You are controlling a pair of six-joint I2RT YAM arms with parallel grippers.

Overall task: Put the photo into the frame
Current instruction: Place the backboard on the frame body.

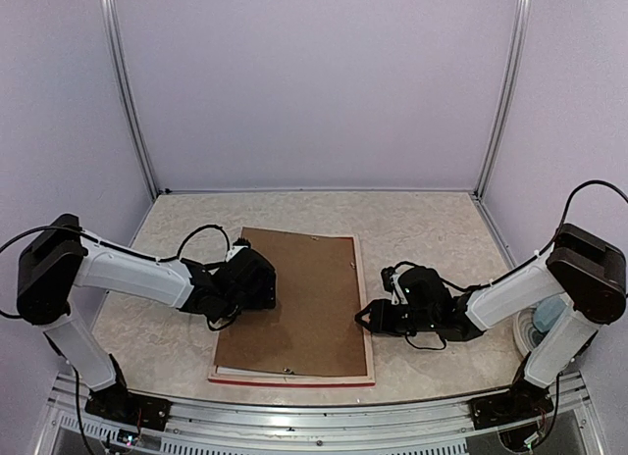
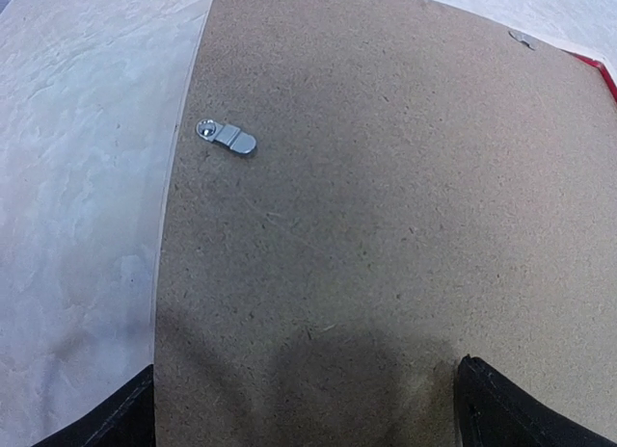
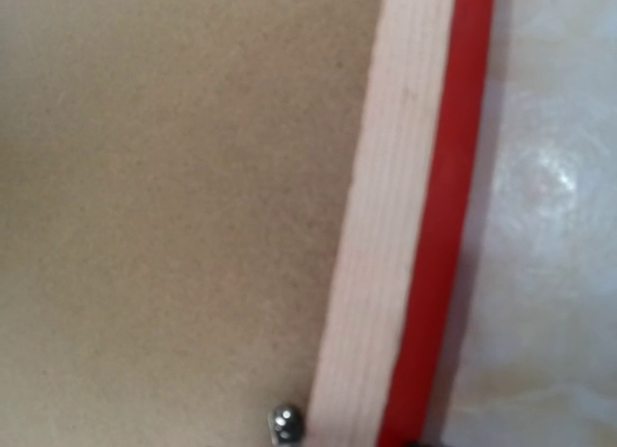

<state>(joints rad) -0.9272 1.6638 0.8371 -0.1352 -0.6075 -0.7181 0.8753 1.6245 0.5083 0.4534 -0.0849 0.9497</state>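
Observation:
The frame [image 1: 365,308] lies face down in the middle of the table, its pale wood back up and its red front edge showing along the near side. A brown backing board [image 1: 304,298] lies askew on it. The photo is hidden. My left gripper [image 1: 253,281] is open and low over the board's left edge; in the left wrist view its fingertips [image 2: 501,408] stand wide apart over the board [image 2: 386,177]. My right gripper [image 1: 366,320] is at the frame's right rail. The right wrist view shows that rail [image 3: 386,225] very close, and its fingers do not show clearly.
A metal turn clip [image 2: 227,136] sits near the board's left edge and another [image 2: 521,39] near its far corner. A small metal pin [image 3: 285,423] sits by the right rail. A white round object [image 1: 535,328] lies at the table's right edge. Walls enclose three sides.

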